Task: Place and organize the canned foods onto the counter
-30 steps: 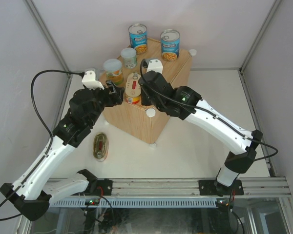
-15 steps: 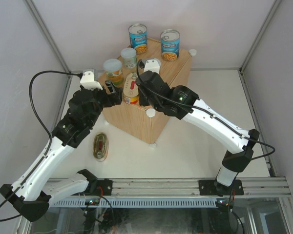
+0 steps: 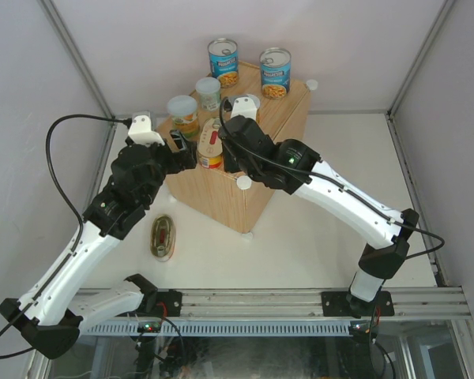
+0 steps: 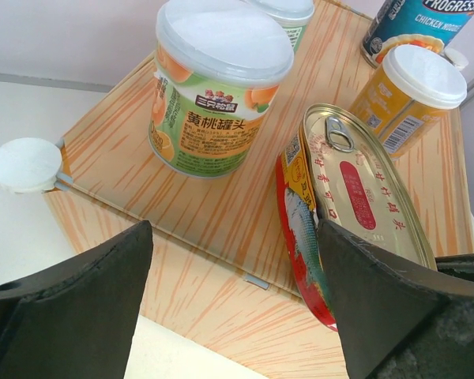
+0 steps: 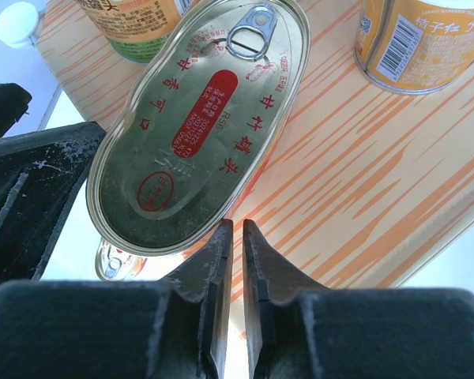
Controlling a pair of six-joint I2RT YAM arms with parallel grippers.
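Left gripper (image 4: 235, 237) spread wide, oval tin (image 4: 355, 189) against 1 finger; right gripper (image 5: 237, 230) closed tight, tips at tin rim.

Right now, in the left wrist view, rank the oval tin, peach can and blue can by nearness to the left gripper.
1. Oval tin, lower right, beside the left gripper.
2. Peach can, ahead on the left.
3. Blue can, far back, right.
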